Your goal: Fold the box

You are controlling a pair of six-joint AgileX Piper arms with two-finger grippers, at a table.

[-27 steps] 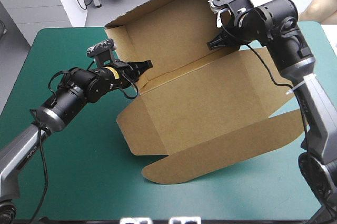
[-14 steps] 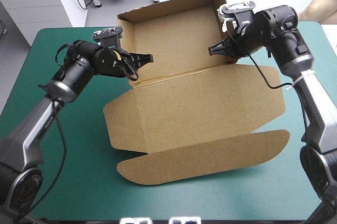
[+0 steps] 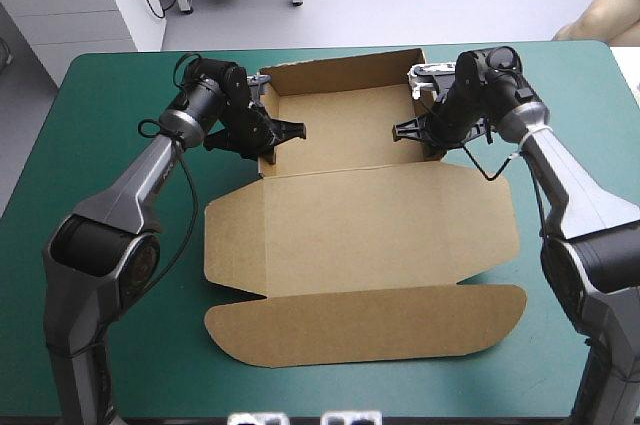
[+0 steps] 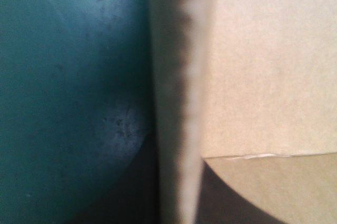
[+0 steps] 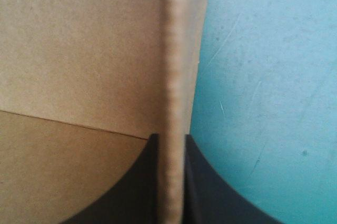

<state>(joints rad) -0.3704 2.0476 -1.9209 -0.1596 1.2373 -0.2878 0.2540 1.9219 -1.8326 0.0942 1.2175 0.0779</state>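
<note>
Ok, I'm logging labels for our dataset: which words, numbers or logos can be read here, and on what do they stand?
No text can be read in any view.
The box: plain brown board, no print showing.
The teal-green cover: bare, only faint scuffs in the wrist views.

On table (image 3: pixel 110 235): box (image 3: pixel 360 215), mid-table. Tray part at far side, walls up. Lid flat on table in front of tray, toward near edge, tuck flap nearest of all. At tray's left wall (image 4: pixel 181 97): left gripper (image 3: pixel 272 137), wall between its fingers. At tray's right wall (image 5: pixel 172 92): right gripper (image 3: pixel 415 133), wall between its fingers. Grippers opposite each other, tray floor between.
</note>
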